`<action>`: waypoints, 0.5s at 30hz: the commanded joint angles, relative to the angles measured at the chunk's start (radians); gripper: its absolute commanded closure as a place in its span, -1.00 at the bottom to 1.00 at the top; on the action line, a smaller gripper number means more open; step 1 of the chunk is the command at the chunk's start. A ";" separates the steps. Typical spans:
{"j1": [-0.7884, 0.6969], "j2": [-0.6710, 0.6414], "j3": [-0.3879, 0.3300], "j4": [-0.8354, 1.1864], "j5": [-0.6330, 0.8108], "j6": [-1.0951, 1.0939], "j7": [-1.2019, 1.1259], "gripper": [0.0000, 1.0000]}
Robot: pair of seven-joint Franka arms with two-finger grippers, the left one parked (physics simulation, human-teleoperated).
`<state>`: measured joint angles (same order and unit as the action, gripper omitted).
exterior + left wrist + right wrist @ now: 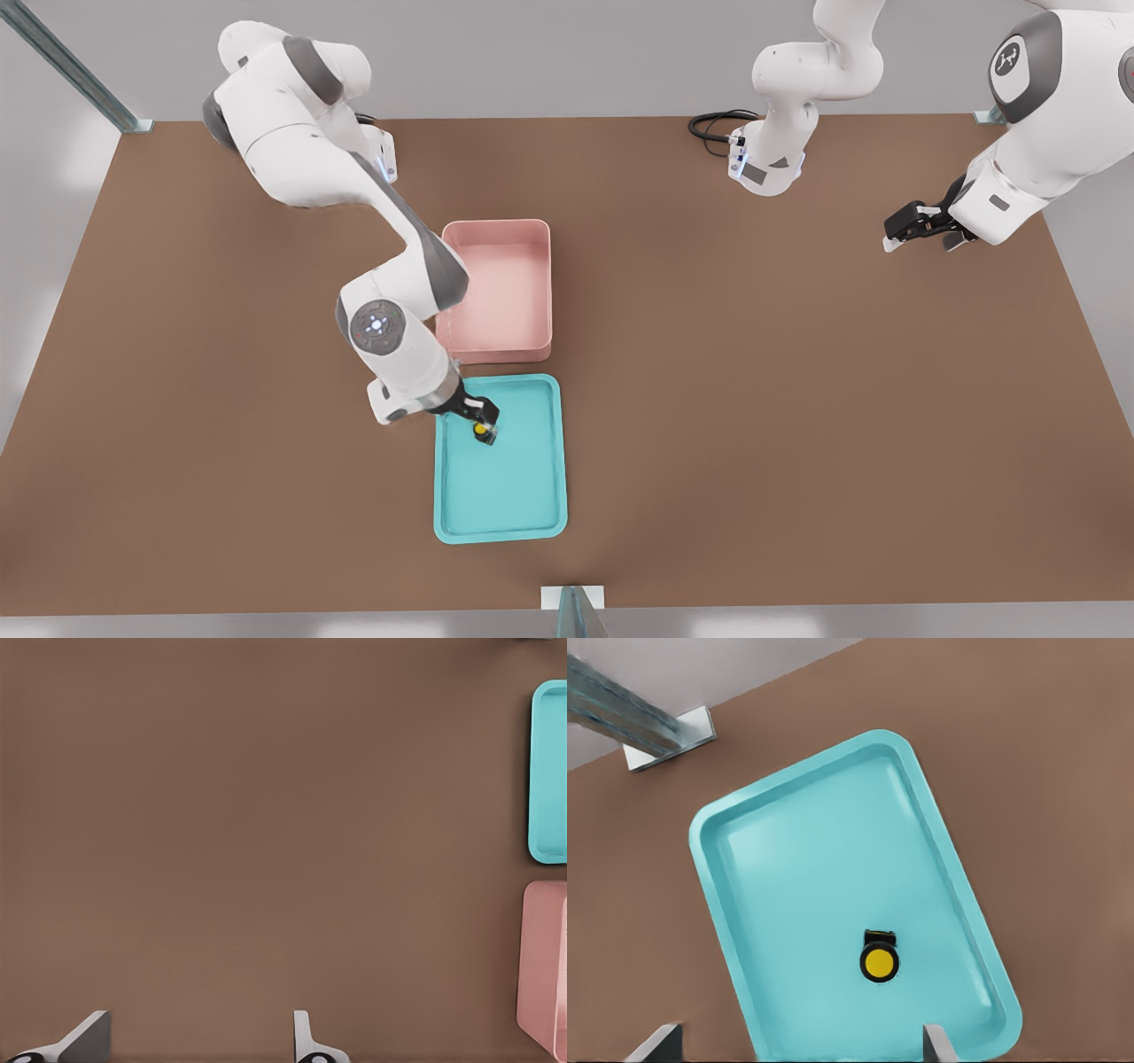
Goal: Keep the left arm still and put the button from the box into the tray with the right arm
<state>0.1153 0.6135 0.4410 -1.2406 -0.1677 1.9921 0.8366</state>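
Front view: my black two-finger claw [483, 431] hangs over the near-box end of the shallow teal plastic tray [556, 461] on the brown desk [797, 399], the tiny yellow-capped button on its black base [480, 431] right at my tips, while the tall-walled pink plastic box [496, 230] stands just beyond, with no button showing inside. Right wrist view: the button [880, 961] lies on the tray [718, 815] floor, my fingertips [935, 1043] spread wide and clear of it. The risk, as I judge it, is clipping the button on withdrawal and nudging it toward the low rim.
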 commanded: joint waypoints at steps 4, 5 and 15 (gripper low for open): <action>-0.238 -0.118 0.028 -0.002 -0.196 -0.573 -1.106 -1.00; -0.189 -0.178 -0.050 -0.005 -0.191 -0.575 -1.165 -1.00; -0.062 -0.517 -0.301 -0.270 0.070 -0.581 -0.993 -1.00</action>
<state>0.0451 0.1033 0.1465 -1.5059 -0.1128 1.4671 0.2780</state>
